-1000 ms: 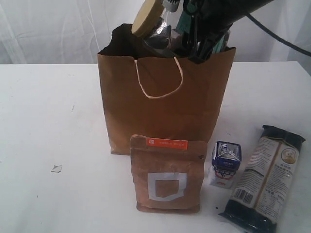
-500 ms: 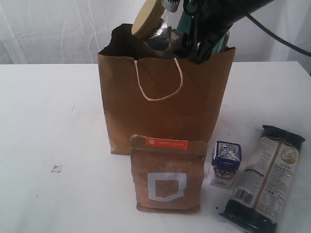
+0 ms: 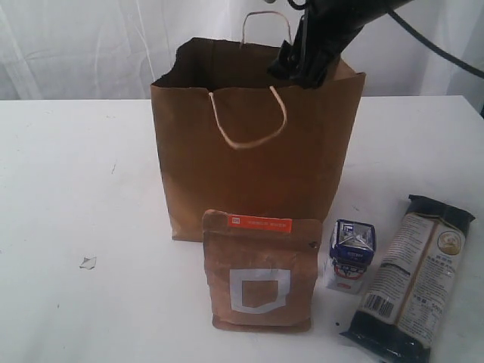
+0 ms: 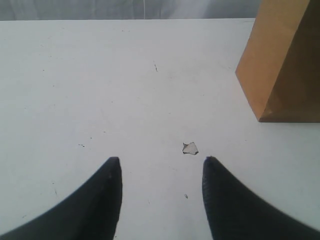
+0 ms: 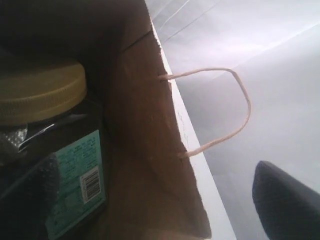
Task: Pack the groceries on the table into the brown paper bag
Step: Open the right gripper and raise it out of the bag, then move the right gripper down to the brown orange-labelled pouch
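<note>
The brown paper bag (image 3: pixel 249 174) stands upright mid-table. My right gripper (image 3: pixel 302 64) hangs over its rear rim, open, with nothing in it. In the right wrist view the right gripper (image 5: pixel 150 175) straddles the bag wall (image 5: pixel 145 150), one finger inside and one outside. The gold-lidded jar (image 5: pixel 45 100) lies inside the bag, free of the fingers. In front of the bag stand the brown pouch (image 3: pixel 259 272) and the small blue-white carton (image 3: pixel 351 255). The long dark noodle packet (image 3: pixel 412 276) lies at the right. My left gripper (image 4: pixel 161 160) hovers over bare table (image 4: pixel 100 75), its fingers apart and empty.
A small white scrap (image 3: pixel 88 262) lies on the table (image 3: pixel 76 174) left of the bag, just ahead of the left gripper's fingertips, where the scrap (image 4: pixel 190 148) shows again. The bag's corner (image 4: pixel 280 65) stands beside it. White curtains hang behind the table.
The jar, held tilted above the bag's rim before, has gone down into the bag. The right gripper has opened wider. The bag's rear handle now stands up.
</note>
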